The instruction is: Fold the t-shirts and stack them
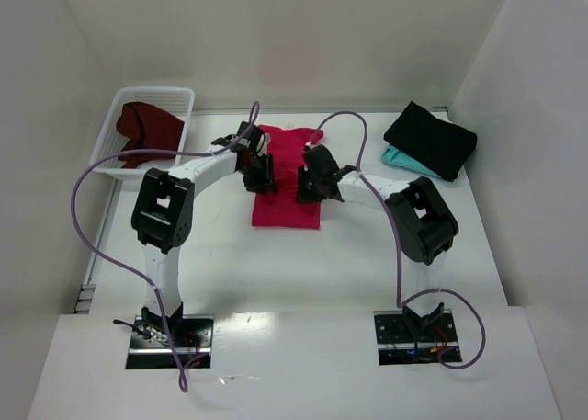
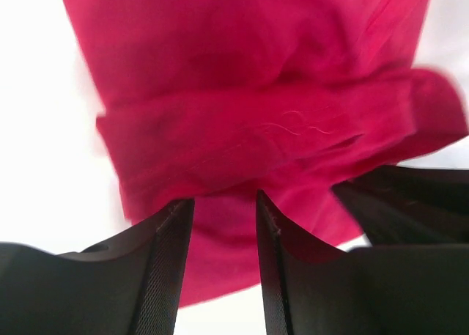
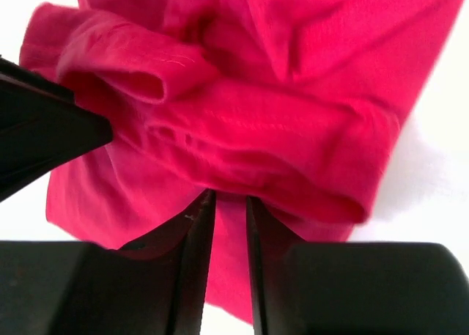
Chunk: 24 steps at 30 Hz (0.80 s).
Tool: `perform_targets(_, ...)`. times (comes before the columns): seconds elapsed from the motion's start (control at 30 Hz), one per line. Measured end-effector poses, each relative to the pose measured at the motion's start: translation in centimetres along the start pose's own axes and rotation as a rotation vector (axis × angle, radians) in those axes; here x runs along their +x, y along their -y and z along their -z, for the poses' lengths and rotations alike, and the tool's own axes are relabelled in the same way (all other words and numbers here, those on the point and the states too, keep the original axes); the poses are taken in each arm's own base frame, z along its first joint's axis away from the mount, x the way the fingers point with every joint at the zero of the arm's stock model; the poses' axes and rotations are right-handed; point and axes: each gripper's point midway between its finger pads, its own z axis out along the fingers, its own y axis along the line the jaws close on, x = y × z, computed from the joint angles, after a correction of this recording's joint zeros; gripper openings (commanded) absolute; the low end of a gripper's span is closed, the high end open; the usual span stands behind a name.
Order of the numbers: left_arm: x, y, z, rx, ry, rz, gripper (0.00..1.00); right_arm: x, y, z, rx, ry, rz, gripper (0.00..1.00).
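While the pink shirt (image 1: 287, 209) lies on the worktop (image 1: 349, 255), left fingers (image 2: 165, 262) and right fingers (image 3: 192, 262) are both at its bunched middle fold.

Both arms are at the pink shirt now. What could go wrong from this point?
The pink shirt bunches in a thick roll at both end effectors, so the fold may come out creased.
The left end effector shows a wider gap than the right end effector; if it takes a weak hold, one side could slip and the fold go crooked.
A sleeve curls loose and might get trapped inside.
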Motion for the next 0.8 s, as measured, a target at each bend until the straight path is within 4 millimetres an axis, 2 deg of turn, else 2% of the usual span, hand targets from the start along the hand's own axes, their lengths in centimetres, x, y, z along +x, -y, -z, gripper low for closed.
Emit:
perform_targets(0.17, -2.3, 0.4, -1.1, -0.008, 0.026, -0.021, 0.47, -1.2, -0.1, -1.2, 0.01, 0.015, 0.021, 0.31)
perform_targets(0.37, -3.5, -0.2, -2.2, -0.045, 0.031, -0.019, 0.47, -2.8, 0.8, -2.4, 0.048, 0.041, 0.022, 0.31)
perform_targets(0.53, -6.8, -0.2, -1.5, -0.044, 0.094, -0.011, 0.47, -6.4, 2.0, -2.7, 0.074, 0.106, -0.006, 0.32)
perform_targets(0.67, -9.4, -0.2, -0.1, -0.039, 0.156, -0.009, 0.59, -8.9, 3.4, -2.2, 0.096, 0.159, -0.024, 0.32)
perform_targets(0.8, -11.3, 0.2, 1.6, -0.007, 0.2, -0.022, 0.61, -10.4, 4.3, -1.8, 0.108, 0.189, -0.027, 0.34)
